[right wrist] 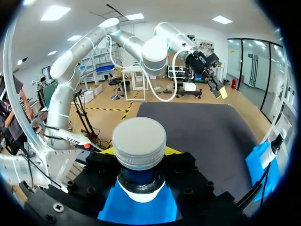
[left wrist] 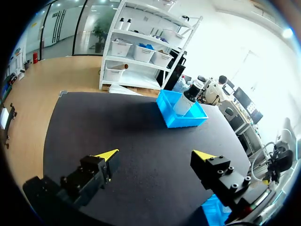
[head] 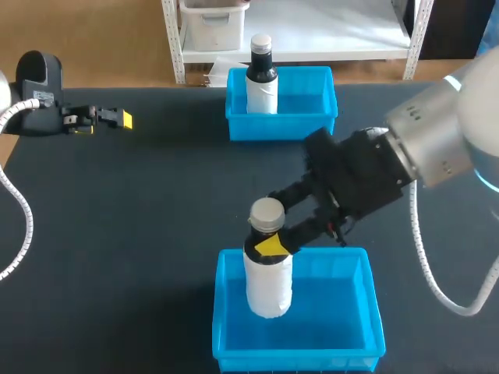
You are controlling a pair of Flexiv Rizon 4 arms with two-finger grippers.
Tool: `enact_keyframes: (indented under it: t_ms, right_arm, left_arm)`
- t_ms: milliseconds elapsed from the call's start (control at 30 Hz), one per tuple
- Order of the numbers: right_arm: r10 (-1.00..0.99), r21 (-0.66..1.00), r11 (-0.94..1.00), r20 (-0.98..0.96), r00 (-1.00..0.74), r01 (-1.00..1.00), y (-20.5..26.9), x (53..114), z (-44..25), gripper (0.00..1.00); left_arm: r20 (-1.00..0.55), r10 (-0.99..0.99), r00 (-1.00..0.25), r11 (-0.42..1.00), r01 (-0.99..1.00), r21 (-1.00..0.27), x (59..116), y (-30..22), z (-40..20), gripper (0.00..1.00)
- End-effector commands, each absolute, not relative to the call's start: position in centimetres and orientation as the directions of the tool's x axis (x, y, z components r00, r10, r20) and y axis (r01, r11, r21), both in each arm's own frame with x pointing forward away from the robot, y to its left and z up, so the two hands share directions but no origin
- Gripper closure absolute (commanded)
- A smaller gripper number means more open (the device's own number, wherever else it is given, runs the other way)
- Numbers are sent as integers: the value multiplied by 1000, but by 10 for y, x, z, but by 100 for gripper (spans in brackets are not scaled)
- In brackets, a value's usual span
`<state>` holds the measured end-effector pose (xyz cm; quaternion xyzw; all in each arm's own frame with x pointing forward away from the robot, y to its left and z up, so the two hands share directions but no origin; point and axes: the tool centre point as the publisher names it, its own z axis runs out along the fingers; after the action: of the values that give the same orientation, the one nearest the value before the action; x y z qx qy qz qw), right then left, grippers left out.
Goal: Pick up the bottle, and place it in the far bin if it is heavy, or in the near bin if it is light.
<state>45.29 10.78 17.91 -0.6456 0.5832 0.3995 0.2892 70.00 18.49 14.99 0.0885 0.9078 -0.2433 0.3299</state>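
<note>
A bottle [head: 269, 273] with a grey cap and white label stands upright, its lower half inside the near blue bin [head: 366, 312]. My right gripper [head: 270, 238] is shut on its neck, one yellow fingertip showing on the near side. In the right wrist view the cap [right wrist: 139, 141] sits between the black fingers [right wrist: 188, 174], with the blue of the near bin [right wrist: 136, 212] below. I cannot tell whether the bottle touches the bin floor. My left gripper [head: 117, 118] is open at the table's far left, holding nothing; its tips [left wrist: 107, 155] are wide apart over bare mat.
The far blue bin [head: 320, 105] at the table's back edge holds a second, dark bottle [head: 262, 74] with a white cap and label; the left wrist view shows this bin [left wrist: 188, 120] and bottle [left wrist: 184, 103] ahead of its gripper. Black mat [head: 156, 202] lies between the bins.
</note>
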Motion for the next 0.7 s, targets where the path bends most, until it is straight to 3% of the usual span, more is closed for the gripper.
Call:
enact_keyframes:
  t_ms: [33, 700]
  right_arm:
    - [-520, 96, -161, -854, 2, -982, 112, 460, 169, 100]
    - [-529, 95, -183, -849, 17, -979, 112, 469, 138, 100]
  left_arm:
    - [-642, 0, -767, 866, 321, -383, 700, 185, 150, 0]
    - [-642, 0, -767, 866, 321, -383, 700, 185, 150, 0]
